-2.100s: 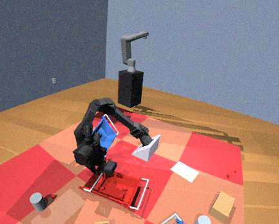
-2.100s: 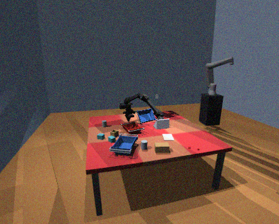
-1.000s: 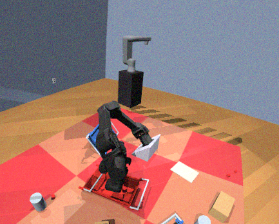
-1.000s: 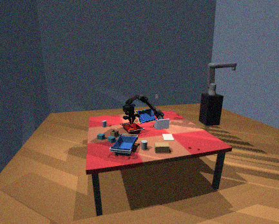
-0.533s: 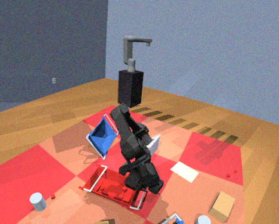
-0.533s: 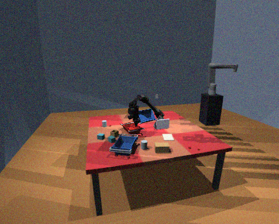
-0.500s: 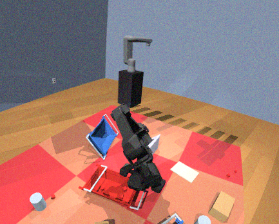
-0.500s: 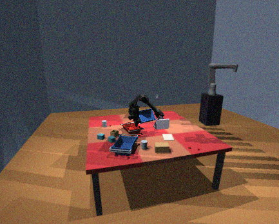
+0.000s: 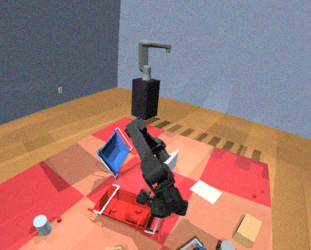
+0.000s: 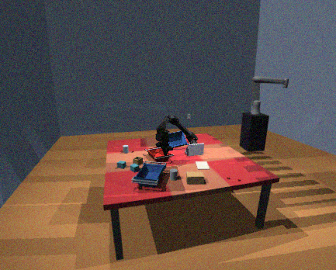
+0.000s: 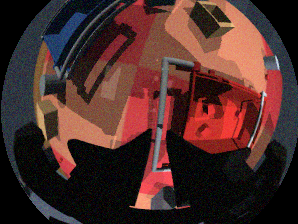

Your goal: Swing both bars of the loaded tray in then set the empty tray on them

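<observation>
The loaded red tray [image 9: 123,223] [image 10: 152,158] [image 11: 222,150] stands on the table with small red blocks inside. Its left bar [image 9: 106,200] [image 11: 261,120] in the top view lies across the top near that end. Its right bar [image 9: 156,227] [image 11: 161,95] sticks out past the other end. My gripper [image 9: 151,205] [image 11: 159,132] is over this right end. Its fingers are narrowly apart, with the right bar seen in the gap; no grip on it shows. An empty blue tray [image 9: 115,151] [image 10: 177,140], its bars out, looks tilted beside the red tray.
Another blue tray [image 10: 151,174] sits raised on something red at the table's front. A tan block [image 9: 248,230] [image 10: 195,178], grey cylinders [image 9: 42,225] [image 10: 174,174], a white sheet [image 9: 205,191] [image 10: 202,165] and teal cubes [image 10: 121,164] lie around. A pale panel [image 10: 195,150] stands behind.
</observation>
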Robot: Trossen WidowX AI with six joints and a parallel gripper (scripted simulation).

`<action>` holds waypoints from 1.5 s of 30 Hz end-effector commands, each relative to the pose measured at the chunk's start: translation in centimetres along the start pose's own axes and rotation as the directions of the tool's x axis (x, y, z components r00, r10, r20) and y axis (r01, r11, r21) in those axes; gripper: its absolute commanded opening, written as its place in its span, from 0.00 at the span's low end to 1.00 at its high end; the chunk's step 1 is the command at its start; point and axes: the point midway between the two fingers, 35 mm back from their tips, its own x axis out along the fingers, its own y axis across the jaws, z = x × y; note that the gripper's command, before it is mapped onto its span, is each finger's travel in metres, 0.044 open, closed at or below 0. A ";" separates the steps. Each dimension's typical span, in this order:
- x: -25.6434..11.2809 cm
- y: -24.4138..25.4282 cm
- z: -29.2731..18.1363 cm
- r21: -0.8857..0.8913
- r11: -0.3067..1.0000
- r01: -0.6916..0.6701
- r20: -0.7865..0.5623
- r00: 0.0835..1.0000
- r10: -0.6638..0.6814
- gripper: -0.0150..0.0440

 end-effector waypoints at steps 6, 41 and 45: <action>3.5 -0.1 -0.1 -0.006 1.000 0.009 0.000 1.000 -0.009 0.39; 0.1 -7.2 0.0 -0.007 1.000 0.011 -0.001 1.000 -0.011 0.39; -2.0 -6.9 -0.1 -0.007 1.000 0.011 -0.002 1.000 -0.011 0.39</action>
